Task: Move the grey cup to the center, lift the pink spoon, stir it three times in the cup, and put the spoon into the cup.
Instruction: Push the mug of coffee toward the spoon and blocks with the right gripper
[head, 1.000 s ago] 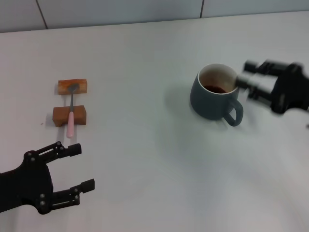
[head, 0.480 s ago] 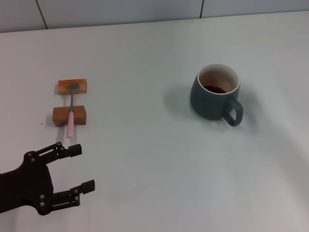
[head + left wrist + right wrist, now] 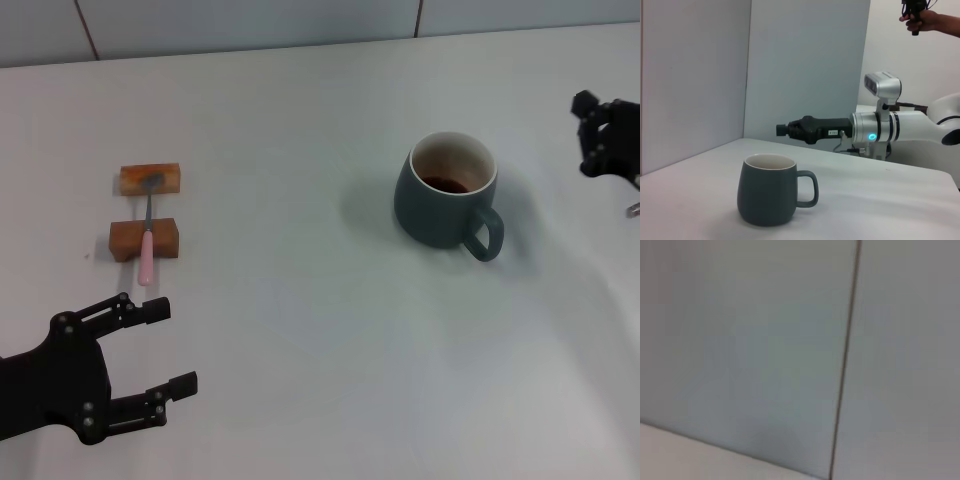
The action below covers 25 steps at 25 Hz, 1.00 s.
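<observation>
The grey cup (image 3: 445, 195) stands upright on the white table right of the middle, its handle toward the front right and dark liquid inside. It also shows in the left wrist view (image 3: 767, 192). The pink spoon (image 3: 147, 240) lies across two small wooden blocks (image 3: 150, 179) at the left. My left gripper (image 3: 172, 347) is open and empty at the front left, in front of the spoon. My right gripper (image 3: 600, 135) is at the right edge, apart from the cup. It also shows in the left wrist view (image 3: 790, 130), above and behind the cup.
A grey panel wall (image 3: 250, 20) runs along the table's far edge. The right wrist view shows only this wall (image 3: 740, 340) and a strip of table. A person's hand (image 3: 920, 17) holds a device in the background.
My right gripper was beside the cup's rim a second ago, left the head view, and now shows at the right edge. The cup, the spoon and the left gripper have not moved.
</observation>
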Available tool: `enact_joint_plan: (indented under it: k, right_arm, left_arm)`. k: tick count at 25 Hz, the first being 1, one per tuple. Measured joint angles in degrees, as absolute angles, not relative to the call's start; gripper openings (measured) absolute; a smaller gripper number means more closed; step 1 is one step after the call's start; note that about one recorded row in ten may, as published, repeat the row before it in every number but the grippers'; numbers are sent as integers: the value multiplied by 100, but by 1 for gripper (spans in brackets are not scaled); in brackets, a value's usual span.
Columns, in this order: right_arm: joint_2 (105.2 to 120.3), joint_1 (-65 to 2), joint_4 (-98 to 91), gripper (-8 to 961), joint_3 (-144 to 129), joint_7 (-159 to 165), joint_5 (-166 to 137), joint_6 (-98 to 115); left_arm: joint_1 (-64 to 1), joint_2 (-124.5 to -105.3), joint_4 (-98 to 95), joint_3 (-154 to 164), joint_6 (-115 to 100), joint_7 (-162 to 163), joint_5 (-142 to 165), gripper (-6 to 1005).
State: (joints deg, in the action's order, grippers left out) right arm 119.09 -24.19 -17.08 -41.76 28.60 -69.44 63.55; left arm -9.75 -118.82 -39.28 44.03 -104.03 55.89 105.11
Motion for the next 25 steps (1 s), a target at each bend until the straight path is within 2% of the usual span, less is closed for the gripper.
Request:
enact_joint_plan:
  k: [25]
  right_arm:
    - [11937,-2867,-1332,26,-5343,2885,-6935,5940]
  left_arm:
    - [-957,-11892,-3929,4403,-10459,5602,10511,800]
